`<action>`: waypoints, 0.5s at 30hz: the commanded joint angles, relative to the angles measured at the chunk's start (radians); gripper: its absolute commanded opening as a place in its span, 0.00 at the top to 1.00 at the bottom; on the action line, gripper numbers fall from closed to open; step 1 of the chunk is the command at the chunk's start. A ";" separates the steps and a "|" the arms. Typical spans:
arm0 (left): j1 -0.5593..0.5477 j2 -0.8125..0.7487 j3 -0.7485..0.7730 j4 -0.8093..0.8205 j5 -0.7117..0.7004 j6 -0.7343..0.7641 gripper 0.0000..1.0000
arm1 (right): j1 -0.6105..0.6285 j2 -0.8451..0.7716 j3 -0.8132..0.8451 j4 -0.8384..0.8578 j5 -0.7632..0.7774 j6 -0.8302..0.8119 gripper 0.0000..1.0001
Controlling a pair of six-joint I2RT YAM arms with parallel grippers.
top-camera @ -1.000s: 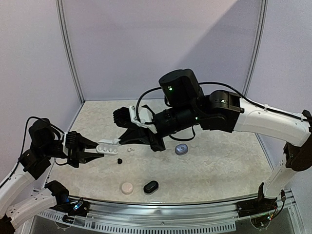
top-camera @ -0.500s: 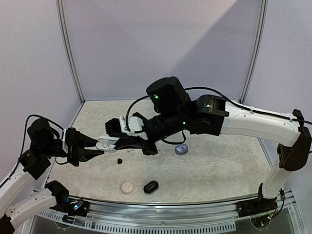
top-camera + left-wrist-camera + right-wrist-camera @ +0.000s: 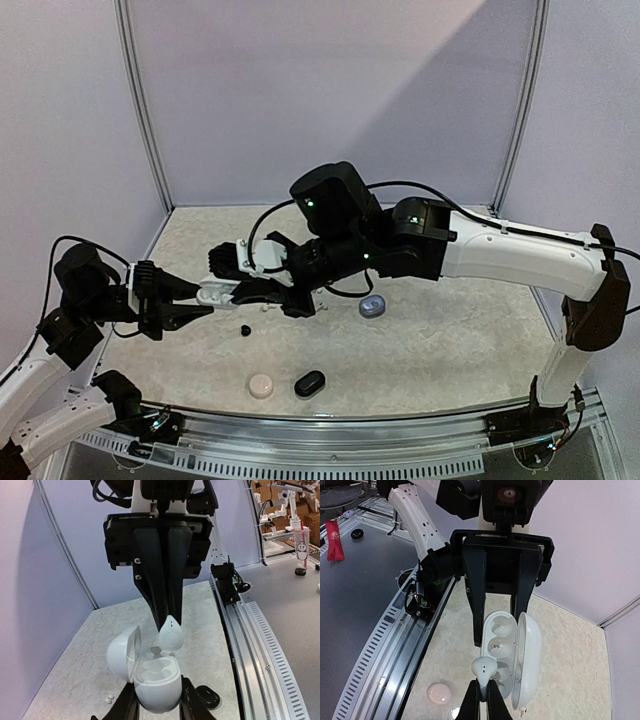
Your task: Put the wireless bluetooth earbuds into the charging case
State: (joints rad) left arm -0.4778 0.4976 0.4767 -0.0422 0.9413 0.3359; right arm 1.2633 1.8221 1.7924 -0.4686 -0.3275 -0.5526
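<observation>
My left gripper (image 3: 205,303) is shut on an open white charging case (image 3: 218,295) and holds it above the table. In the left wrist view the case (image 3: 156,687) sits between my left gripper's (image 3: 159,706) fingers with its lid (image 3: 122,652) swung open to the left. My right gripper (image 3: 243,291) is shut on a white earbud (image 3: 171,633), which hangs just over the far rim of the case. In the right wrist view the right gripper (image 3: 481,692) pinches the earbud (image 3: 485,667) beside the case's empty wells (image 3: 501,635).
On the table lie a black earbud (image 3: 245,329), a pinkish round case (image 3: 261,385), a black case (image 3: 309,383) and a blue-grey case (image 3: 372,307). Small white earbuds (image 3: 108,698) lie below the held case. A metal rail (image 3: 330,425) runs along the near edge.
My right arm has swung left and brought the white earbud up to the open case. My left gripper has held the case nearly still.
</observation>
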 commanded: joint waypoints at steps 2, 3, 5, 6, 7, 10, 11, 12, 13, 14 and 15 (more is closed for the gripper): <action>-0.017 -0.006 -0.002 -0.015 0.022 0.035 1.00 | -0.001 0.022 0.018 -0.005 0.043 0.022 1.00; -0.017 -0.006 0.002 -0.032 0.027 0.050 1.00 | -0.002 0.021 0.017 -0.004 0.047 0.022 1.00; -0.016 -0.006 0.006 -0.059 0.029 0.069 1.00 | -0.006 0.016 0.017 -0.003 0.051 0.020 1.00; -0.016 -0.006 0.009 -0.065 0.028 0.073 1.00 | -0.006 0.014 0.017 -0.004 0.051 0.018 1.00; -0.017 -0.005 0.008 -0.068 0.028 0.075 1.00 | -0.005 0.013 0.017 -0.007 0.053 0.014 1.00; -0.017 -0.004 0.010 -0.063 0.028 0.078 1.00 | -0.006 0.014 0.016 -0.018 0.064 0.001 1.00; -0.016 -0.003 0.010 -0.063 0.027 0.077 1.00 | -0.006 0.014 0.015 -0.023 0.066 -0.001 1.00; -0.016 -0.002 0.010 -0.062 0.028 0.077 1.00 | -0.005 0.015 0.012 -0.022 0.067 -0.003 1.00; -0.016 -0.003 0.010 -0.061 0.029 0.078 1.00 | -0.006 0.015 0.010 -0.024 0.068 -0.005 1.00; -0.016 -0.002 0.010 -0.060 0.030 0.077 1.00 | -0.006 0.018 0.009 -0.024 0.069 -0.008 1.00; -0.017 0.000 0.010 -0.059 0.030 0.077 1.00 | -0.006 0.021 0.010 -0.025 0.072 -0.009 1.00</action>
State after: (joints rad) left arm -0.4782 0.4965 0.4763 -0.0891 0.9562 0.3988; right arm 1.2621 1.8221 1.7924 -0.4721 -0.2806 -0.5488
